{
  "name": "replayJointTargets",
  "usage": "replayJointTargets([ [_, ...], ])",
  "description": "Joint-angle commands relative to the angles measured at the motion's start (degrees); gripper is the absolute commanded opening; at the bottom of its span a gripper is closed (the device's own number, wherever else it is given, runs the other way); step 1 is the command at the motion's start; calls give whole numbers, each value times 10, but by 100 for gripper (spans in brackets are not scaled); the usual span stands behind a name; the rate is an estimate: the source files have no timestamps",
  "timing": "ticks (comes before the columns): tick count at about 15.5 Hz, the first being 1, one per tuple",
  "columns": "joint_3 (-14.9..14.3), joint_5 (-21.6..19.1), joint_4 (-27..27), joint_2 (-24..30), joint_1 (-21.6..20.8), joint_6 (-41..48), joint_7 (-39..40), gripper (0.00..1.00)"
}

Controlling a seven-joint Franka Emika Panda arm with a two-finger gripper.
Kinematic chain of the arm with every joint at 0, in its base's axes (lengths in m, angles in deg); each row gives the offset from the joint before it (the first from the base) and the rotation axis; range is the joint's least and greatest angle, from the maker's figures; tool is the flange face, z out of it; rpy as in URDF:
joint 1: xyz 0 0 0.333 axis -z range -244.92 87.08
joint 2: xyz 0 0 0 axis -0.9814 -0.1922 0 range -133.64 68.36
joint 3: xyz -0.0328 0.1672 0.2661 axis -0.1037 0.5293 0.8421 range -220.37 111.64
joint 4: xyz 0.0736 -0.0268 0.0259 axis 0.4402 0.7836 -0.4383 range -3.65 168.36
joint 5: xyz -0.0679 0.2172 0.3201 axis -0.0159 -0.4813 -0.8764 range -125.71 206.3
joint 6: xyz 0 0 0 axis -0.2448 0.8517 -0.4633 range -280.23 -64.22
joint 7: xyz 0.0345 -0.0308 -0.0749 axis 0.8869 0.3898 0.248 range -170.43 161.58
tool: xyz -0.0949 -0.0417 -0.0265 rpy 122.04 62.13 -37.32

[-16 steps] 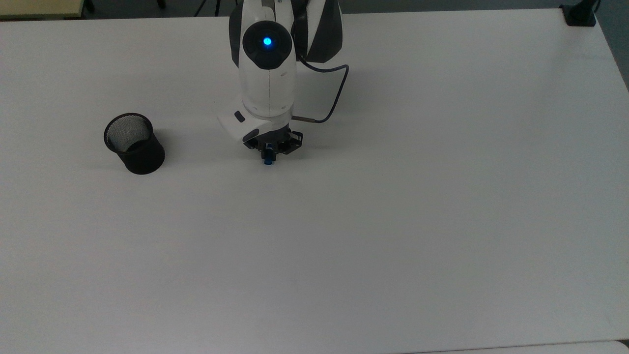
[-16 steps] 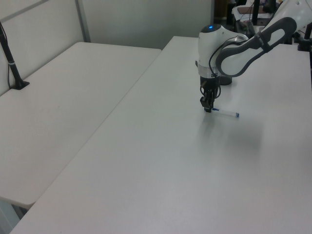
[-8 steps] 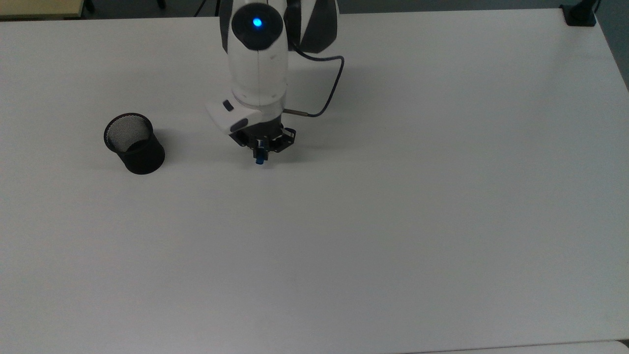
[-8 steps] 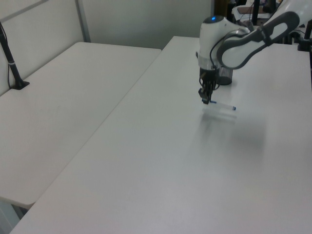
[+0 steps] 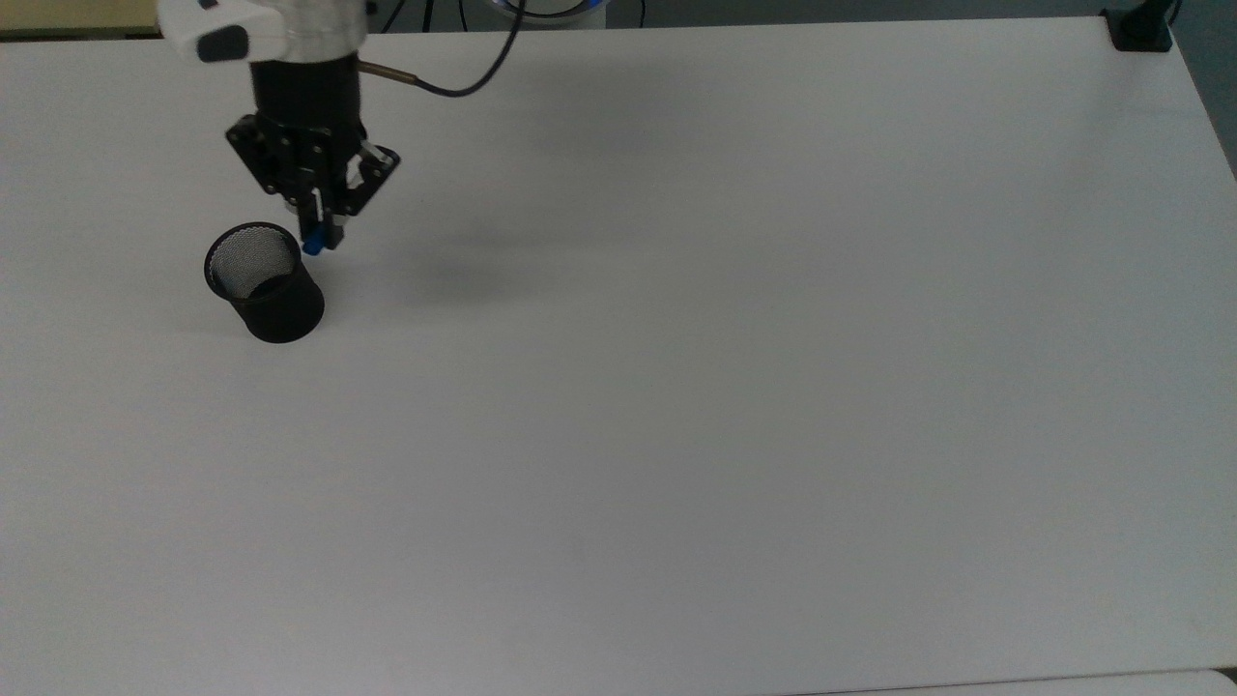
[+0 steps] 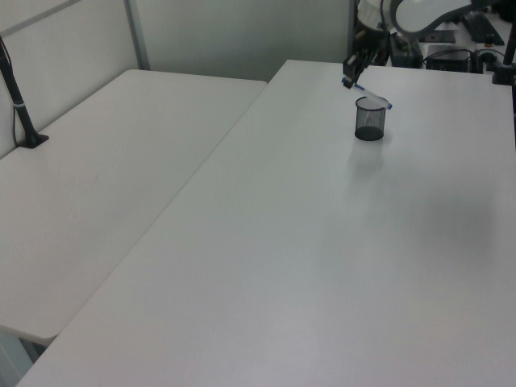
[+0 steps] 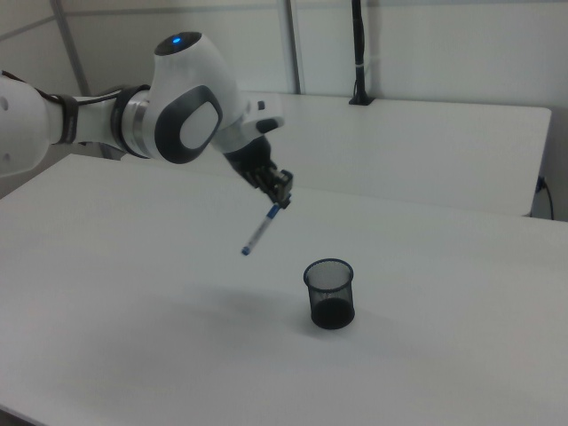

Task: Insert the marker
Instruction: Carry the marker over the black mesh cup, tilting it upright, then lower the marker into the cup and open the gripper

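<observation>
In the top view you see only the blue tip of the marker (image 5: 312, 247); the gripper (image 5: 320, 232) hides its barrel, and the frame's top edge crops the arm (image 5: 290, 29).

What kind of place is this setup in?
Probably a robotics lab or office workroom: a white robot arm works over plain white tables, holding a blue-capped white marker near a black mesh cup, with black clamped stands.

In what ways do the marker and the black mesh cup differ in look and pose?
The marker is slim and white with blue ends; the mesh cup is wide and black. The marker hangs tilted in the air, held by the gripper; the cup stands upright on the table, and they are apart.
</observation>
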Motion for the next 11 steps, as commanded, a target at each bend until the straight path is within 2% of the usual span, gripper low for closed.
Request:
replayJointTargets([
  [1, -26, -68, 22, 2, 17, -92, 125, 0],
  [2, -27, -98, 22, -4, 29, -122, 166, 0],
  [4, -27, -125, 22, -15, 39, -146, 204, 0],
  [11, -27, -136, 43, -76, 51, -289, 229, 0],
])
